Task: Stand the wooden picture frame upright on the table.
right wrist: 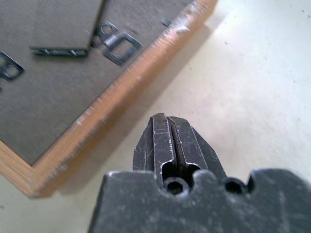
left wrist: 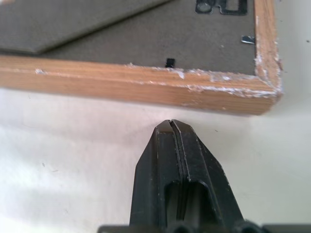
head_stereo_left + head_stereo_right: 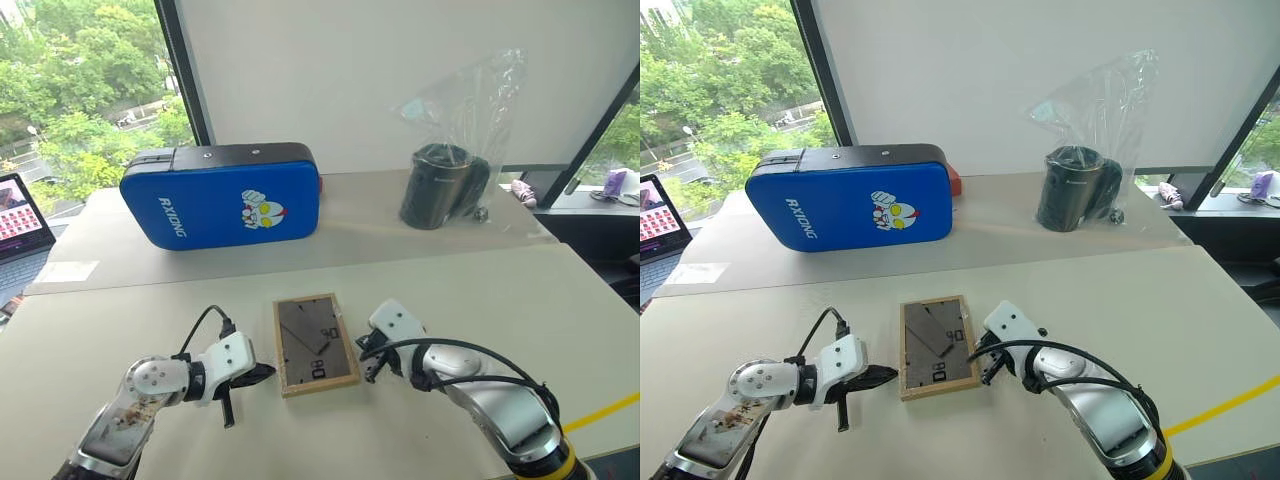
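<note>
**Two closed grippers flank a face-down frame**

Two black-fingered white grippers sit low in the head view, one on each side of the wooden picture frame [image 3: 317,344], which lies flat, back upward, at the lower centre of the table [image 3: 560,310]. Its border is light, grained wood, chipped and whitened along one edge in the left wrist view. The back panel is a matte grey-brown board carrying small metal hangers and a flat fold-out stand lying against it.

At lower left, the left gripper [image 3: 259,374] points its tapered black fingers, pressed together, at the frame's left side, just beside the wood but apart from it. At lower right, the right gripper [image 3: 366,346] has its fingers together as well, near the frame's right edge; whether it touches the wood I cannot tell.

Smooth, pale beige and matte, the tabletop stretches back to a rounded glossy blue case [image 3: 222,194] at upper left. A dark cylinder inside a crinkled clear plastic bag [image 3: 450,160] stands at upper right.
</note>
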{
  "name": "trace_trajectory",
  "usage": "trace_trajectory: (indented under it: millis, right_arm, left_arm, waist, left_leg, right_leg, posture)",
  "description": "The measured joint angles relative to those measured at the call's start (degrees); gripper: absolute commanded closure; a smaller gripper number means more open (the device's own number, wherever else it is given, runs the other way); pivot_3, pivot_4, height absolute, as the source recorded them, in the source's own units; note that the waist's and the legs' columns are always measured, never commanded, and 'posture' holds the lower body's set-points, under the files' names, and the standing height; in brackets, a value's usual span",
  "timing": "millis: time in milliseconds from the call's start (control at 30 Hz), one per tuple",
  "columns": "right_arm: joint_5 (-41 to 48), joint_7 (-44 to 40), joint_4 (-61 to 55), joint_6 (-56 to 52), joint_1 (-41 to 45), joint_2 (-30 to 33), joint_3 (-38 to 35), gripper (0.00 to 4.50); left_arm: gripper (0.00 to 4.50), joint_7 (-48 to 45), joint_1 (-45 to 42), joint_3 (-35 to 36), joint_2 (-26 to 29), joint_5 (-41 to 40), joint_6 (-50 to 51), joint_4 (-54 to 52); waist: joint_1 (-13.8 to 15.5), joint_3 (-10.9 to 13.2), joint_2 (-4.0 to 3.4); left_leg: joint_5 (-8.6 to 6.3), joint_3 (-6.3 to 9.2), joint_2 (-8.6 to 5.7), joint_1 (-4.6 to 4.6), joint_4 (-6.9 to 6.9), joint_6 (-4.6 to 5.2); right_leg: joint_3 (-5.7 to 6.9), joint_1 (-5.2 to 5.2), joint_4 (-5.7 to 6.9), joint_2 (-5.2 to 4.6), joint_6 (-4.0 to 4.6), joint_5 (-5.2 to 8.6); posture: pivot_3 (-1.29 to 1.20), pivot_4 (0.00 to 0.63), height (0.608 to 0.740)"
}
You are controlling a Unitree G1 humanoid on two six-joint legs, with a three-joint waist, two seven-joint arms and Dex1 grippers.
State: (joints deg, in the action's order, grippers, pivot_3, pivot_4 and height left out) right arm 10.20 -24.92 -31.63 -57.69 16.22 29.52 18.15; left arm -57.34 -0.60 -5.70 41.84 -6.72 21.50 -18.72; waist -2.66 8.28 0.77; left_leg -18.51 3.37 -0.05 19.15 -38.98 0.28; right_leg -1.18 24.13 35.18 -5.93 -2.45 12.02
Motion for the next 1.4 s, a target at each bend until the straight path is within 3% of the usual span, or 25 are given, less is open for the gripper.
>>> trace_trajectory:
  millis: [500,733,900,933,1033,1167,1267,1400]
  right_arm:
    - [2.28,-2.09,-2.03,-1.72,-0.21,-1.62,2.29,4.46]
    - [2.22,-2.59,-1.63,-1.66,-0.49,1.01,2.20,4.46]
    - [2.38,-4.08,-0.26,-0.17,-0.91,2.40,0.98,4.50]
    - [2.43,-4.49,-0.13,0.10,-0.94,2.41,0.94,4.50]
    - [3.52,-6.61,0.96,1.04,-0.32,2.09,0.99,4.50]
    - [4.05,-8.09,2.38,0.98,1.27,2.06,1.51,4.50]
    - [4.12,-8.83,3.17,0.25,2.48,2.12,1.86,4.50]
    - [4.09,-8.81,3.70,-0.60,3.41,1.92,2.27,4.50]
  left_arm:
    - [4.47,0.40,-1.17,-1.02,2.54,-0.46,-0.82,0.37]
    - [4.47,0.72,1.81,1.91,6.36,-0.26,-10.52,4.21]
    - [3.05,4.45,0.34,6.01,10.27,5.86,-37.27,20.06]
    - [2.54,5.15,-0.62,5.84,10.27,7.33,-42.98,22.80]
    - [1.48,13.04,-7.80,3.64,9.05,18.48,-70.92,35.78]
    - [0.10,21.97,-14.41,2.41,6.26,28.41,-88.76,45.93]
    - [0.03,29.97,-18.71,2.36,4.64,37.52,-98.10,52.14]
    - [0.03,38.61,-21.85,1.40,2.84,47.31,-102.90,55.75]
  waist:
    - [0.11,-0.01,-0.02]
    - [-0.14,-0.01,-0.02]
    - [0.40,0.01,-0.02]
    - [0.46,0.01,-0.03]
    - [1.43,0.05,0.02]
    - [1.95,0.04,0.03]
    - [1.94,0.04,0.03]
    - [2.01,0.01,0.01]
  left_leg:
    - [0.00,0.02,0.03,-0.03,0.03,0.00]
    - [0.00,0.01,0.23,-0.07,0.11,0.01]
    - [0.01,0.02,0.42,-0.03,0.09,-0.01]
    - [0.01,0.01,0.42,-0.01,0.09,-0.02]
    - [0.06,0.00,0.41,0.11,0.08,-0.12]
    - [0.06,-0.04,0.37,0.17,0.09,-0.13]
    - [0.06,-0.06,0.34,0.13,0.08,-0.13]
    - [0.07,-0.06,0.34,0.08,0.07,-0.15]
  right_leg:
    - [-0.01,0.01,0.01,0.06,0.05,0.02]
    - [-0.05,0.06,0.03,0.27,0.19,0.04]
    - [0.01,0.11,0.02,0.48,0.39,-0.03]
    - [0.02,0.11,-0.01,0.47,0.38,-0.03]
    - [0.08,0.16,-0.14,0.43,0.35,-0.07]
    - [0.10,0.16,-0.17,0.37,0.29,-0.11]
    - [0.11,0.11,-0.15,0.34,0.27,-0.11]
    - [0.12,0.05,-0.13,0.34,0.26,-0.11]
  posture:
    - [0.00,0.150,0.740]
    - [0.00,0.150,0.740]
    - [0.00,0.150,0.740]
    - [0.00,0.150,0.740]
    - [0.00,0.150,0.740]
    - [0.00,0.150,0.740]
    - [0.00,0.150,0.740]
    - [0.00,0.150,0.740]
